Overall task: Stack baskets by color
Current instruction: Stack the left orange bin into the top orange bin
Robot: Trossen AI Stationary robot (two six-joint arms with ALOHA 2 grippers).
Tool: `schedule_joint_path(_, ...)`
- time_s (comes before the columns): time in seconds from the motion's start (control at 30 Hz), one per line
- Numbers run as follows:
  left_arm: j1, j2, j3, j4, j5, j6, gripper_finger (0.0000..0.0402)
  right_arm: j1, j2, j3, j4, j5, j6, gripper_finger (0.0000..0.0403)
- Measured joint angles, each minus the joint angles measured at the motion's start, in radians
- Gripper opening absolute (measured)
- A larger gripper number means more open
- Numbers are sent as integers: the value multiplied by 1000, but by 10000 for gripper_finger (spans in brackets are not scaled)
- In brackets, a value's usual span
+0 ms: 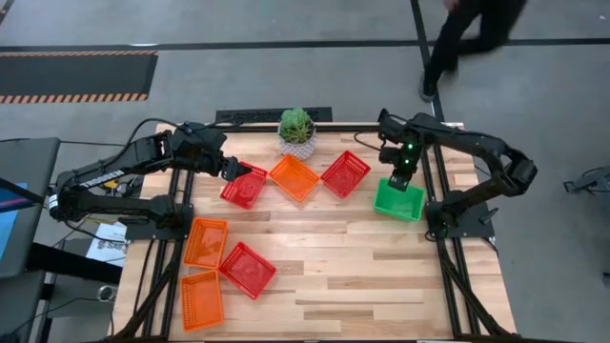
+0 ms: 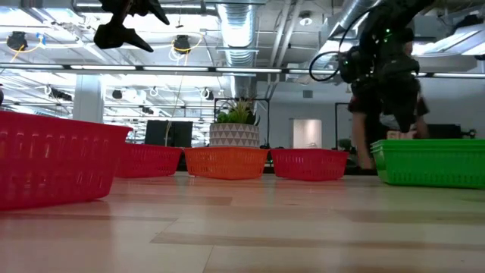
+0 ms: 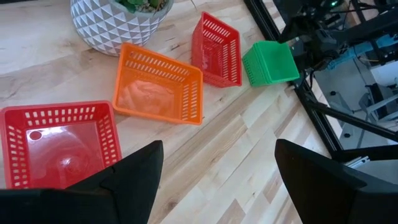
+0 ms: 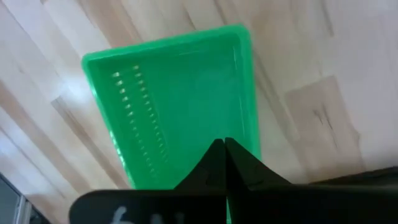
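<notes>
Green basket sits at the counter's right edge, long axis slightly tilted from the counter's left-right line. Right tool, fingers together, is above its far rim. Left tool, fingers apart, hovers over a red basket.

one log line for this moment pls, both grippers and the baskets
left gripper: open, over red mesh plastic basket | right gripper: shut, above green plastic basket stack, nothing held | red and orange baskets unstacked
</notes>
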Motion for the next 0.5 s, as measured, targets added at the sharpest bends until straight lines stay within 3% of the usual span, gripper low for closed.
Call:
schedule_joint_path(0.27,0,0,0,0,1,-8,297,51,-61,120,25,-74,133,15)
schedule_joint_path(0.5,0,0,0,0,60,-27,297,247,-57,250,293,-40,279,52)
